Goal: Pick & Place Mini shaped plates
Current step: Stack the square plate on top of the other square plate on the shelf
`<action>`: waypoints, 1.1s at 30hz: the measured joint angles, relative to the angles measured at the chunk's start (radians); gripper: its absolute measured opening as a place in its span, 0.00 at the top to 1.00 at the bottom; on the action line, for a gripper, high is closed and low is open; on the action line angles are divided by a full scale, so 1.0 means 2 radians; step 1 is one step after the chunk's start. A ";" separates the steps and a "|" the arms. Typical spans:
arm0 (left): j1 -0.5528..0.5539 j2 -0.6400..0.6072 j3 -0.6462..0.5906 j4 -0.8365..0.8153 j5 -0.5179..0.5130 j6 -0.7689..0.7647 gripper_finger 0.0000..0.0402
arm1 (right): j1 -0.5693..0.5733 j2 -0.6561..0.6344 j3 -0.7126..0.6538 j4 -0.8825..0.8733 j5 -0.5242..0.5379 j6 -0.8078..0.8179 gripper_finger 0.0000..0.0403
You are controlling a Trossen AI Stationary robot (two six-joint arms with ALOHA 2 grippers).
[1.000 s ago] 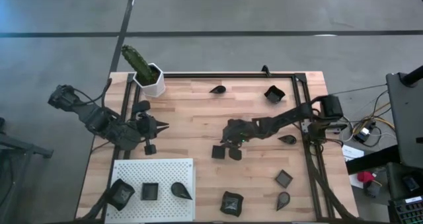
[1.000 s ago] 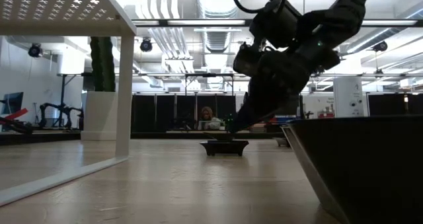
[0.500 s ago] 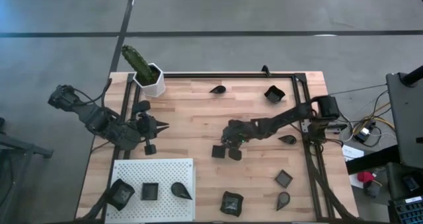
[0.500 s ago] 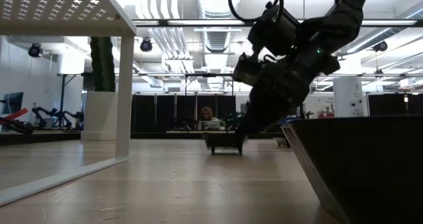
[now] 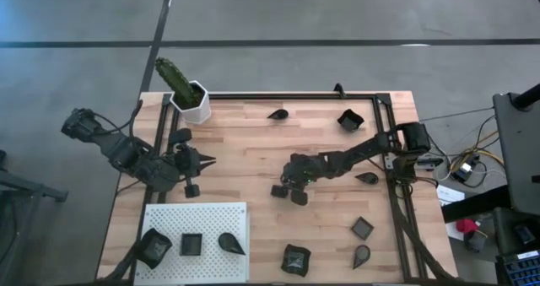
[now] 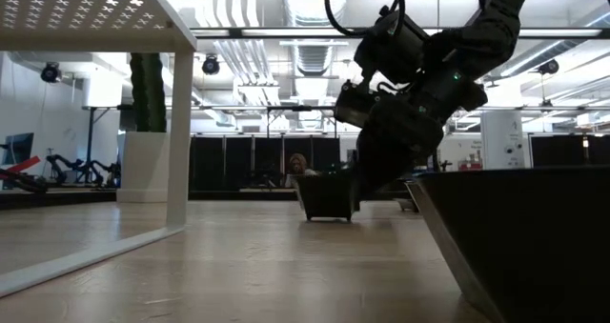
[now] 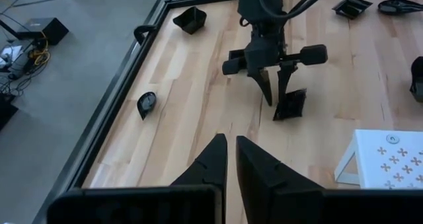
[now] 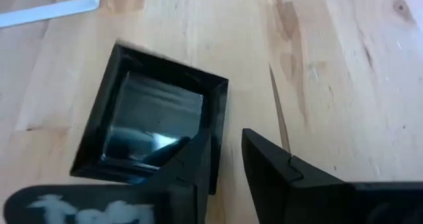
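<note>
Straddling a square plate's (image 8: 149, 125) rim mid-table
Right gripper (image 5: 285, 190) straddles it, tilted; left gripper (image 5: 192, 175) waits left, nearly closed, empty.

Even overhead light, soft shadows; low view backlit, arm silhouetted; plate (image 8: 153, 121) glare.

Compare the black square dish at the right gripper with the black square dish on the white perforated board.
The right gripper straddles the rim of the tilted black square dish; nothing touches the flat black square dish. The tilted one stands on the wooden table; the flat one lies on the white perforated board. Both are small, dark and square.
</note>
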 joint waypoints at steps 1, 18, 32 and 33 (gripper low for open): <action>0.000 0.000 0.000 0.000 0.000 0.000 0.94 | 0.000 0.000 0.001 0.000 0.000 0.000 0.80; 0.000 0.000 0.000 0.000 0.001 0.000 0.94 | 0.000 -0.001 0.003 0.000 -0.002 0.005 0.78; 0.000 0.000 0.000 0.001 0.001 0.000 0.94 | 0.000 -0.002 0.003 -0.033 -0.026 0.003 0.81; 0.000 0.000 0.000 0.002 0.001 0.000 0.94 | 0.000 -0.002 0.003 -0.033 -0.030 0.002 0.82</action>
